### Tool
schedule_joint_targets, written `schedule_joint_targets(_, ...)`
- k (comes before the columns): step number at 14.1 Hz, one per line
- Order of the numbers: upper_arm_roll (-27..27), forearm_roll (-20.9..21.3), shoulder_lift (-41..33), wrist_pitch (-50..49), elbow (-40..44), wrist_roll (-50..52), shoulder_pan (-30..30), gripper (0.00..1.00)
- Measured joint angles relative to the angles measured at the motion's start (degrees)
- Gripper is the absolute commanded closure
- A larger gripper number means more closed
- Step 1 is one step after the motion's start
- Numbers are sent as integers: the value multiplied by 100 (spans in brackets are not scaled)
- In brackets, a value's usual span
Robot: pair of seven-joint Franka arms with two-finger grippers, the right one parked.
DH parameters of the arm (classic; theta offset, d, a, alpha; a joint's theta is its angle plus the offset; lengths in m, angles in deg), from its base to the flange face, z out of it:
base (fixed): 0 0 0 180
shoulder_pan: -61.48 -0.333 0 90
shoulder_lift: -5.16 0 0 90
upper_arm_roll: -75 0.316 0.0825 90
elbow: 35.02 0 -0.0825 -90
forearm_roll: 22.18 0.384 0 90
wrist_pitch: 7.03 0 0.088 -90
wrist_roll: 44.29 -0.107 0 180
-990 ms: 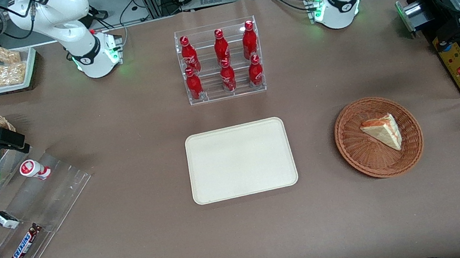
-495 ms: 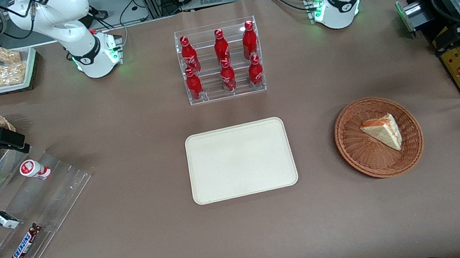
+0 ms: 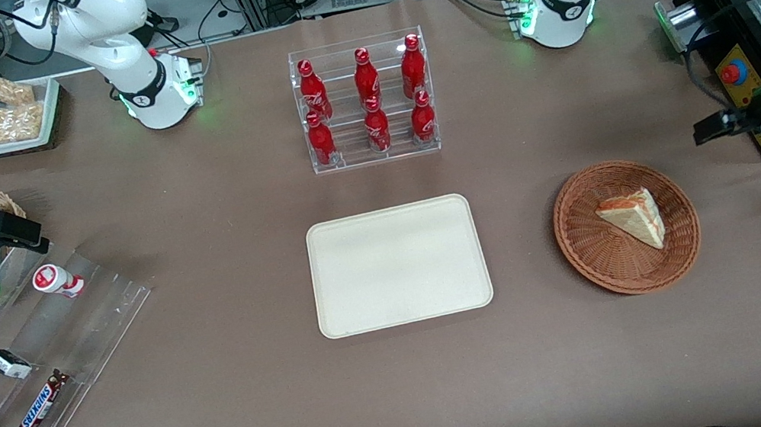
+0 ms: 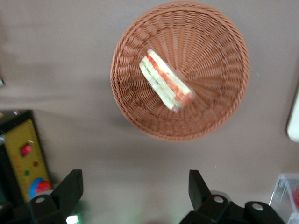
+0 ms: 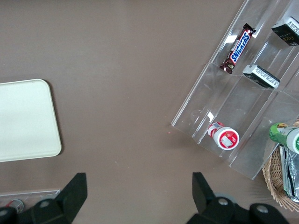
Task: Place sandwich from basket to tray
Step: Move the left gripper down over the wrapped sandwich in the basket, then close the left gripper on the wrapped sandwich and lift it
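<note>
Approach phase of the transfer. The sandwich (image 3: 633, 218) lies inside the basket (image 3: 601, 261), off the basket's centre and toward the working arm's end of the table, one long cut edge showing red and green filling in the wrist view (image 4: 165, 87). The tray (image 3: 398, 264) sits beside the basket, toward the parked arm's end, with bare tabletop between the two. The gripper (image 4: 135, 191) hangs above the table near the basket, on the side toward the working arm's end, in front of a black control box (image 3: 740, 77); its two fingers (image 4: 69, 186) stand wide apart and hold nothing. It is not over the sandwich.

Judged step: reaching for the pick; nothing of the carry is done. The next move calls for bringing the gripper over the basket, turning the wrist so the fingers straddle the wedge across its two flat bread faces, then descending into the shallow bowl without catching the woven rim. Soft bread suggests a light squeeze.
</note>
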Motion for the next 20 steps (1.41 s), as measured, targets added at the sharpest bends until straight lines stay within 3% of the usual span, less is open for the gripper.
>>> schedule_joint_targets(8,-151,-41,195,2130,-1114,4318,236,0)
schedule_joint_targets(17,-176,-76,578,3737,-2072,4740,310,1)
schedule_joint_targets(18,-176,-162,656,3815,-2076,4747,309,3)
schedule_joint_targets(19,-175,-275,743,3944,-2082,4748,308,15)
schedule_joint_targets(20,-173,-378,836,4076,-2086,4749,306,42)
